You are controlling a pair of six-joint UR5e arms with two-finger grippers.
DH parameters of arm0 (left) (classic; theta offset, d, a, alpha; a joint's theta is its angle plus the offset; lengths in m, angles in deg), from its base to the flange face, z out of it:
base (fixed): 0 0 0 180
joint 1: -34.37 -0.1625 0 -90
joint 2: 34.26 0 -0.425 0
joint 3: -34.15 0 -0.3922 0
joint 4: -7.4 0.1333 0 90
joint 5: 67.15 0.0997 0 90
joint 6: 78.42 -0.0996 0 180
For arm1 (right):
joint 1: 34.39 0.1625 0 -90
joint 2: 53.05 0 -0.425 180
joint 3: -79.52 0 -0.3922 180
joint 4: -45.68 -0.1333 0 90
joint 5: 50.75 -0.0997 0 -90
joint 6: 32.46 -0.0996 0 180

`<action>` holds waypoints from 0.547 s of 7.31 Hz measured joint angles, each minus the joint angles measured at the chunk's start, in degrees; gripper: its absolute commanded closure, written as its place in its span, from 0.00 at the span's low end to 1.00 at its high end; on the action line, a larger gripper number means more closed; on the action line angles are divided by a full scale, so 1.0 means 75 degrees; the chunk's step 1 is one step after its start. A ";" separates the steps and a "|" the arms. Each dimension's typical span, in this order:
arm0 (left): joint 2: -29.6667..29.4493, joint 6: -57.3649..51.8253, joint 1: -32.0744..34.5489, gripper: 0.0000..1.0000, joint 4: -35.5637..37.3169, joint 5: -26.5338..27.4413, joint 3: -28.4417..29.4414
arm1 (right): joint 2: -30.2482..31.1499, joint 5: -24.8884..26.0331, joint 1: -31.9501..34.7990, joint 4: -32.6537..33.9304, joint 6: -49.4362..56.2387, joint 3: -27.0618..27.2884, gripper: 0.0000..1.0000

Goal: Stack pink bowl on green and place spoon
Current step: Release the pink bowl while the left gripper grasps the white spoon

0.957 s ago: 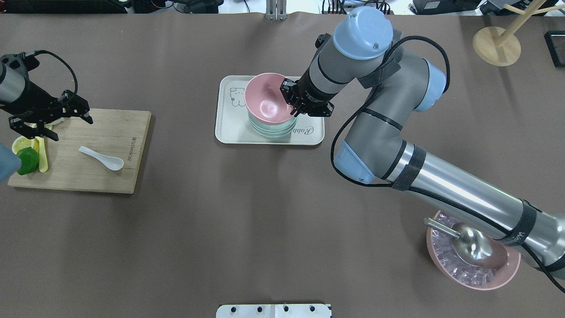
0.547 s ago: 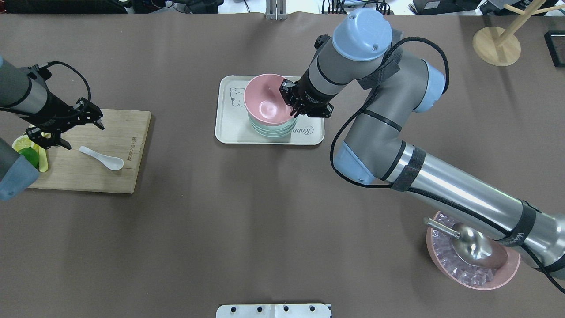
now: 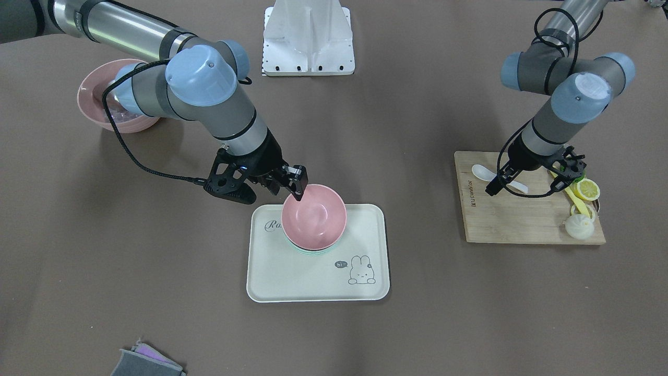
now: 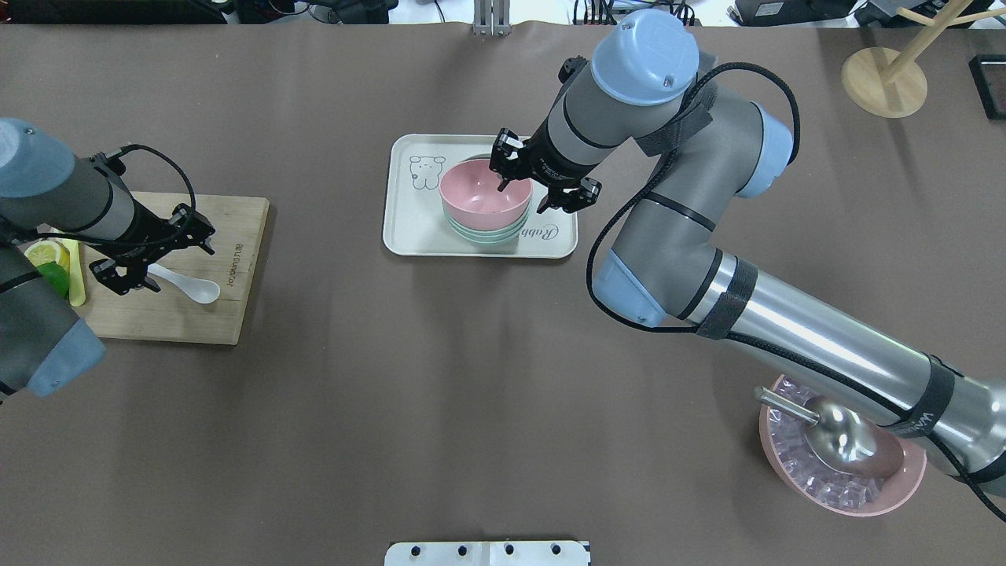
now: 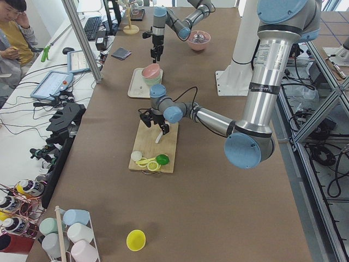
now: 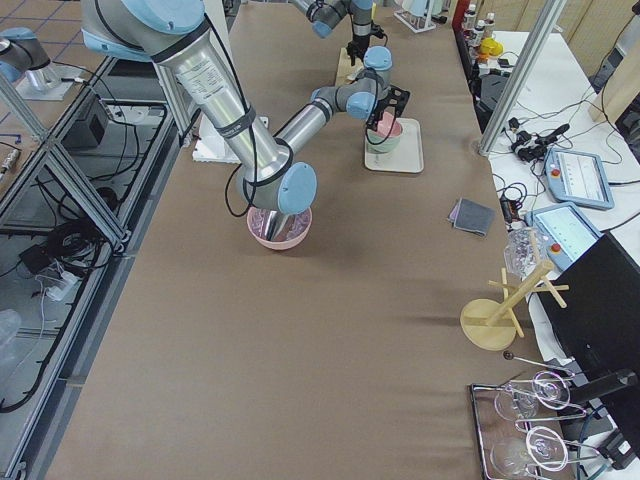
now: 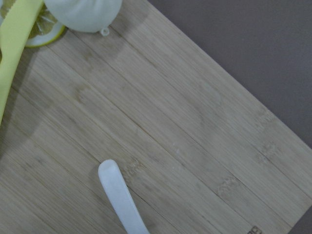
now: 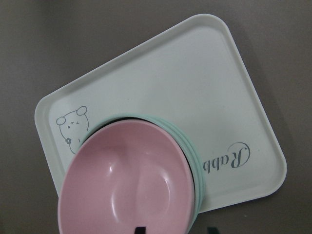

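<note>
The pink bowl (image 4: pixel 481 196) sits nested in the green bowl (image 4: pixel 489 233) on the cream tray (image 4: pixel 409 236). My right gripper (image 4: pixel 520 199) is open, one finger inside the pink bowl's right rim and one outside; it does not hold the bowl. The front view shows the pink bowl (image 3: pixel 314 216) and the right gripper (image 3: pixel 293 189). The white spoon (image 4: pixel 200 291) lies on the wooden board (image 4: pixel 196 318). My left gripper (image 4: pixel 157 263) is open just above the spoon's handle. The left wrist view shows the spoon's handle (image 7: pixel 122 202).
Lemon slices (image 3: pixel 585 189), a lime (image 4: pixel 53 277) and a white round item (image 3: pixel 579 227) lie at the board's outer end. A pink bowl of ice with a metal scoop (image 4: pixel 841 456) stands near my right arm's base. A wooden stand (image 4: pixel 884 79) is at the far right.
My right gripper has opened and the pink bowl has settled level into the green bowl. My left gripper has moved right and forward, from the lemon end to over the spoon's handle.
</note>
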 measured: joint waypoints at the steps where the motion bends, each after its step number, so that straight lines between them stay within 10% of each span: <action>1: 0.0023 0.0018 -0.0034 0.36 -0.0004 0.0044 0.0013 | 0.0002 -0.0016 0.0068 -0.0001 -0.0028 0.0071 0.00; 3: 0.0159 0.0042 -0.0047 0.46 -0.0010 0.0063 0.0017 | 0.0034 -0.0046 0.0171 0.0005 -0.0126 0.0187 0.00; 4: 0.0234 0.0056 -0.0053 0.74 -0.0011 0.0064 0.0003 | 0.0048 -0.0048 0.0188 0.0009 -0.0164 0.0196 0.00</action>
